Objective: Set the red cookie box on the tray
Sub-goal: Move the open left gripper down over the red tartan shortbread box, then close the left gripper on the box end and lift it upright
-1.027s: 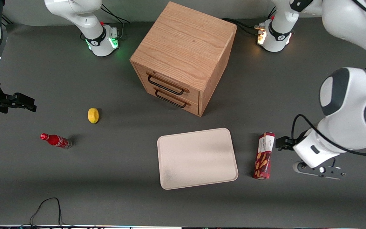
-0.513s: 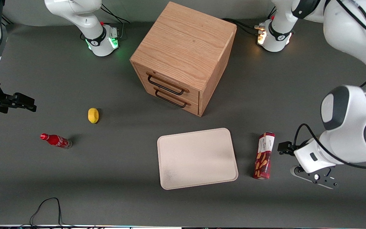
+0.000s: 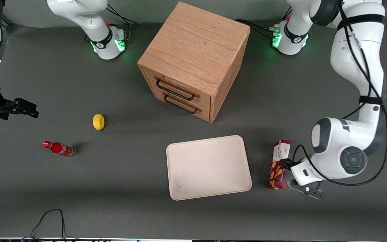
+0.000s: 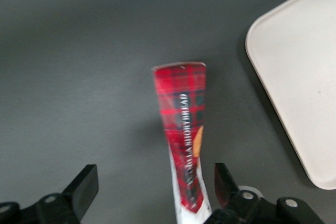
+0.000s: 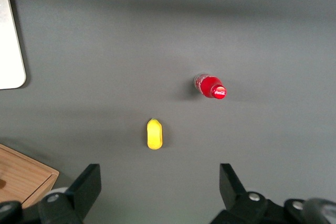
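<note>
Gripper point(image 4: 152, 192) has closed in, fingers point(image 4: 84, 190) apart, still above red cookie box point(image 3: 279, 164).

Red cookie box point(image 3: 279, 164) on the table just beside the tray point(image 3: 208, 167), toward the working arm's end; gripper point(image 4: 152, 190) still above the box, fingers spread

Glossy cardboard red cookie box point(image 3: 278, 165) – matt tray point(image 3: 208, 167)
</note>
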